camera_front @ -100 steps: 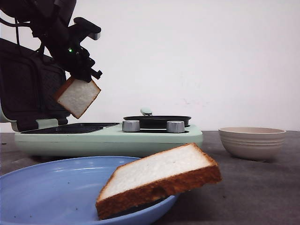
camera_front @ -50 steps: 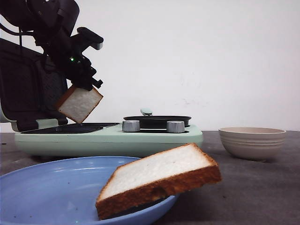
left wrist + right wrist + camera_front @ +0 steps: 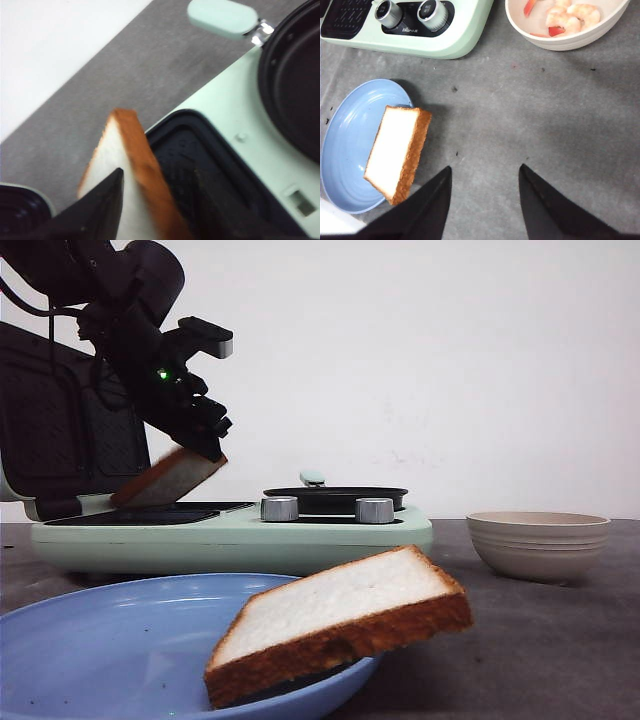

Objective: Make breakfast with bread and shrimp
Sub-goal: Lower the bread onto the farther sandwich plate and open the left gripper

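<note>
Bread slice held low over the green grill's dark plate.
The left gripper point(image 3: 205, 440) clamps one bread slice point(image 3: 167, 477); the other slice point(image 3: 397, 151) lies on the blue plate point(image 3: 345, 150). The right gripper point(image 3: 485, 200) is spread wide. Shrimp point(image 3: 570, 15) sit in the bowl point(image 3: 560, 42). The grill point(image 3: 420, 42) label is unreadable.

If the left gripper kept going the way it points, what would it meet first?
Probably the dark grill plate of the green cooker: the left gripper, holding a bread slice, points down at it. Depth is unclear.
</note>
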Robot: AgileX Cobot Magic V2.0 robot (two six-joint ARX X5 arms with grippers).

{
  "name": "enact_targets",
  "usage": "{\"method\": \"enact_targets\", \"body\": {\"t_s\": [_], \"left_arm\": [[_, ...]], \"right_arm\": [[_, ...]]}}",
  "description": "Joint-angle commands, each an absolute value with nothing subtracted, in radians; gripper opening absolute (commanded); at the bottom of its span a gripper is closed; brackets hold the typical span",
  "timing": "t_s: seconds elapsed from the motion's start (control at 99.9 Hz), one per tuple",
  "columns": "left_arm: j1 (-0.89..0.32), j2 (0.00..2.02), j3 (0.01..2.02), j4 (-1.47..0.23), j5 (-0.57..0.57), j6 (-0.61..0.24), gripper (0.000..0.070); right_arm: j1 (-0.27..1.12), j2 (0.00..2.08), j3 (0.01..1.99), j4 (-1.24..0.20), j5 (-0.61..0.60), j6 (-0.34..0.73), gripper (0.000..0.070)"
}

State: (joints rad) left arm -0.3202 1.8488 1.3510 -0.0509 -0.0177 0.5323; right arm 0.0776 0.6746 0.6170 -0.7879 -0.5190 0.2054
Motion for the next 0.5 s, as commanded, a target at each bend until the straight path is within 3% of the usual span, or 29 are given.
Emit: {"method": "enact_targets", "body": {"t_s": [0.0, 0.28, 0.49], "left_arm": [[-0.33, 1.872, 1.376, -0.054, 0.007, 0.502, 0.0238], [-0.352, 1.872, 1.377, -0.052, 0.051, 0.469, 0.0244], [-0.358, 1.859, 1.407, -0.065, 0.064, 0.363, 0.0243]], "right_arm": [[0.079, 0.678, 0.628, -0.783, -0.515, 0.191, 0.026], [0.079, 0.678, 0.628, -0.783, -0.515, 0.191, 0.026], [0.079, 0.678, 0.628, -0.783, -0.515, 0.191, 0.026]]}}
